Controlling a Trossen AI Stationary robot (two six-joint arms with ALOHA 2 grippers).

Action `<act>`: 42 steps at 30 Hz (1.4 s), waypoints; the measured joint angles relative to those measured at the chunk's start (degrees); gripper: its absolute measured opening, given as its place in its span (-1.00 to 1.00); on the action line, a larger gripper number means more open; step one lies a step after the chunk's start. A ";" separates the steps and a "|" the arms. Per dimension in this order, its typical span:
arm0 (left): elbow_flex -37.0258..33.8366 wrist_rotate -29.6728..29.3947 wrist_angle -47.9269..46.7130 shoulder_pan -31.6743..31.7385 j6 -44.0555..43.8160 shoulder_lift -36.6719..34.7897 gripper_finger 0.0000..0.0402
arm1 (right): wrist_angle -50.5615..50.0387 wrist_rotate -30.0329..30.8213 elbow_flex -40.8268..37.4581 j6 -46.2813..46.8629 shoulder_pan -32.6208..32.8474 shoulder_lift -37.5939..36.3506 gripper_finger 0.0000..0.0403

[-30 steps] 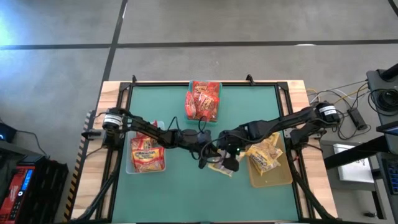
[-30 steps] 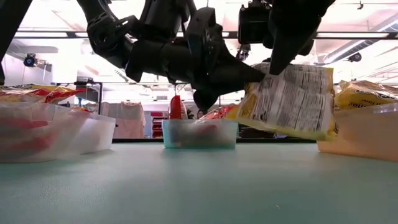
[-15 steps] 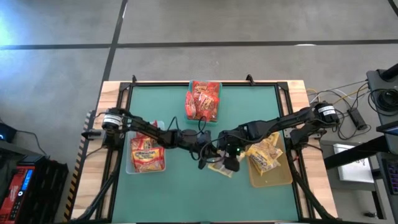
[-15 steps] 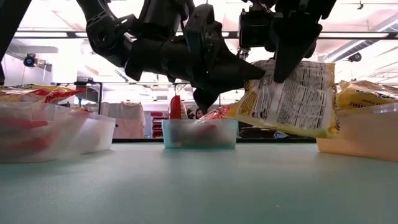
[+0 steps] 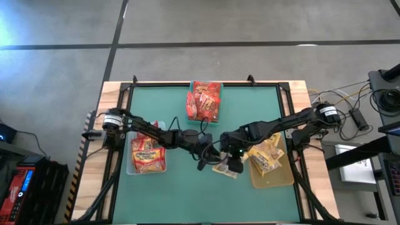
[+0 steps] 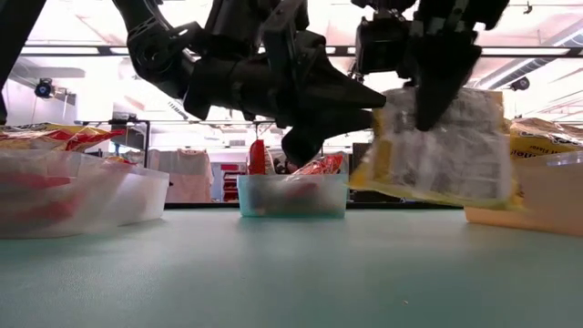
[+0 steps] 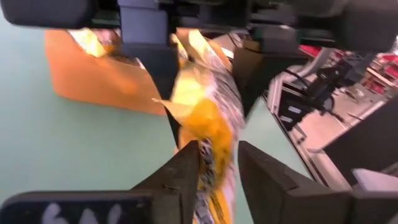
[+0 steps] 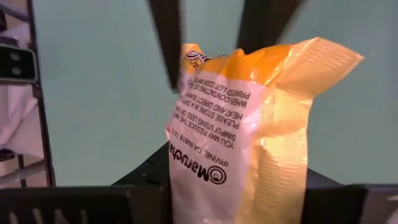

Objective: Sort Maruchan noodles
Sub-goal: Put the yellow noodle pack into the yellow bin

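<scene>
A yellow Maruchan noodle packet (image 6: 446, 150) hangs over the middle of the table, clear of it. My right gripper (image 6: 437, 100) is shut on the packet's top. My left gripper (image 7: 217, 168) comes in level from the table's left and is slightly open. Its fingers stand on either side of the packet's (image 7: 214, 124) near end. Red noodle packets lie in the teal bin (image 5: 204, 100) at the far middle. Red-and-yellow packets lie in the clear bin (image 5: 148, 155) at the left. Yellow packets fill the tan bin (image 5: 270, 165) at the right. My right gripper pinches the packet's upper end (image 8: 205, 186) between its two fingers, coming slanting down from above. The packet hangs below the fingers, nearly upright and clear of the table. Its printed back faces the table's near edge. Whether my left gripper's fingers touch the packet I cannot tell.
The teal bin (image 6: 291, 194) stands behind the packet. The clear bin (image 6: 73, 191) and the tan bin (image 6: 537, 196) flank the bare green mat near the front. Both arms cross over the table's middle.
The packet has shifted a little toward the table's right edge, away from the left gripper's tips. My right gripper's fingers have come down onto its top. Both arms have stayed in place.
</scene>
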 joint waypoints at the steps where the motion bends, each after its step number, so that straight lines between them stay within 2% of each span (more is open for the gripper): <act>1: -0.01 0.86 -0.30 0.09 0.00 -0.02 -0.51 | -1.03 0.00 0.05 0.16 0.00 0.01 -0.35; 8: -0.11 3.17 -7.25 1.50 1.11 -2.27 -0.27 | -12.64 0.91 4.31 -1.28 0.00 -0.08 -0.34; 12: -0.11 3.13 -11.24 2.14 1.27 -4.52 -0.22 | -17.34 1.05 7.73 -2.92 -0.25 -1.21 -0.34; 17: -0.69 3.22 -12.17 2.06 1.31 -5.61 -0.21 | -28.20 3.58 10.13 -1.91 -0.22 -4.89 -0.34; 21: -1.33 3.19 -12.18 2.18 1.01 -6.46 -0.21 | -31.51 3.09 8.66 3.94 0.23 -9.82 -0.34; 26: -1.64 3.01 -12.16 2.38 1.07 -7.91 -0.21 | -31.39 -1.15 5.89 13.19 2.86 -15.19 -0.34; 30: -1.64 3.00 -12.12 2.41 1.09 -8.49 -0.21 | -31.63 -0.85 2.80 21.06 7.06 -18.97 -0.34; 32: -1.64 3.00 -12.15 2.41 1.09 -8.51 -0.21 | -31.24 1.41 0.97 27.28 8.98 -20.33 -0.31; 36: -1.64 2.72 -11.60 2.51 1.31 -8.51 -0.21 | -30.80 3.53 -2.75 38.04 11.92 -20.96 -0.20; 42: -1.25 2.08 -11.35 3.44 1.29 -8.51 -0.21 | -33.16 -0.01 -5.49 41.59 15.25 -20.94 0.04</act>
